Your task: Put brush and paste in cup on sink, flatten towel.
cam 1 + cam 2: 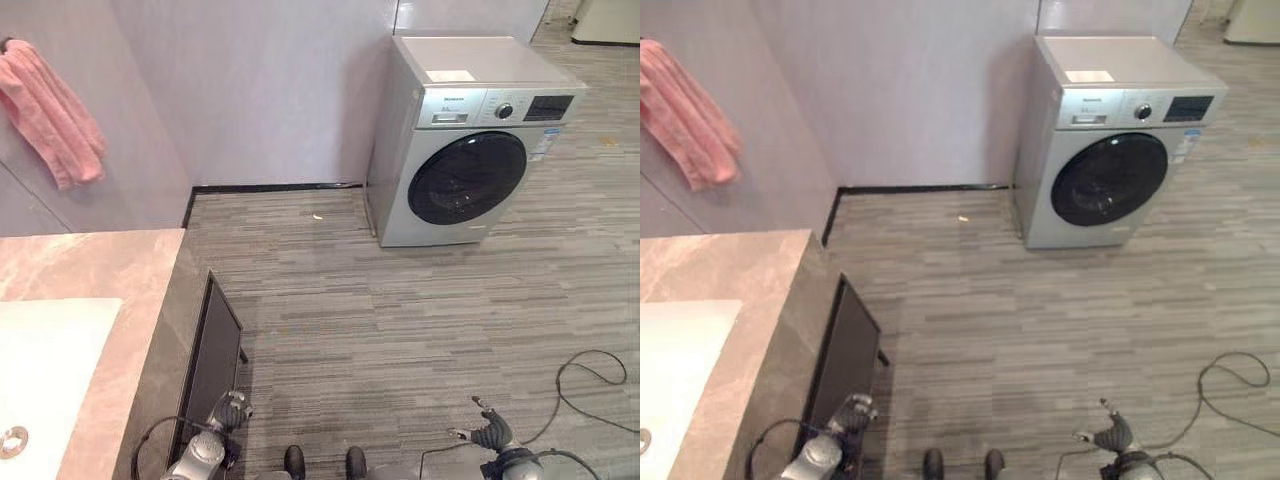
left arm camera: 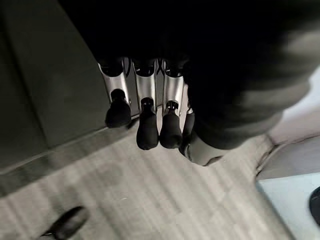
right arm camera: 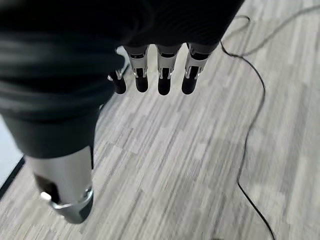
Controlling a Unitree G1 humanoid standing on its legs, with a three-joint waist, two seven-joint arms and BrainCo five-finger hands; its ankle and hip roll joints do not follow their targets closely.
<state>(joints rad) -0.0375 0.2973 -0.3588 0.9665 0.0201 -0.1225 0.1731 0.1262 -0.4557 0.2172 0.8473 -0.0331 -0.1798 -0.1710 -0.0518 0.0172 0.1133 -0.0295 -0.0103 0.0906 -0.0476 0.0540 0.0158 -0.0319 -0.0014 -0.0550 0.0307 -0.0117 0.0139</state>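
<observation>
Both hands hang low over wood-grain floor. Left hand [image 1: 228, 410] at about 7 o'clock in the head view, just beside the dark side panel [image 1: 212, 358] of the vanity; fingers [image 2: 147, 131] curled in, nearly closed, holding nothing. Right hand [image 1: 490, 430] at about 5 o'clock, fingers [image 3: 164, 82] straight, slightly apart, empty.

Task things: pink towel [image 1: 50, 110] hangs bunched against the wall at 10 o'clock, drooping in folds. Marble counter [image 1: 110, 265] and white sink basin [image 1: 50, 360] sit at 8 to 9 o'clock, cut off by the frame edge. Brush, paste and cup: cannot place them; they likely lie further left on the counter.

Washing machine [image 1: 470, 140] stands at 1 o'clock against the wall, well apart from the work.

Judgement: the task looks unstarted, and the step in hand is getting squared up to the sink. To do it well:
- turn toward 9 o'clock until the whole basin and counter fill the view;
- lift the left hand clear of the side panel first, to avoid clipping the counter edge;
- find the cup before reaching for anything.
</observation>
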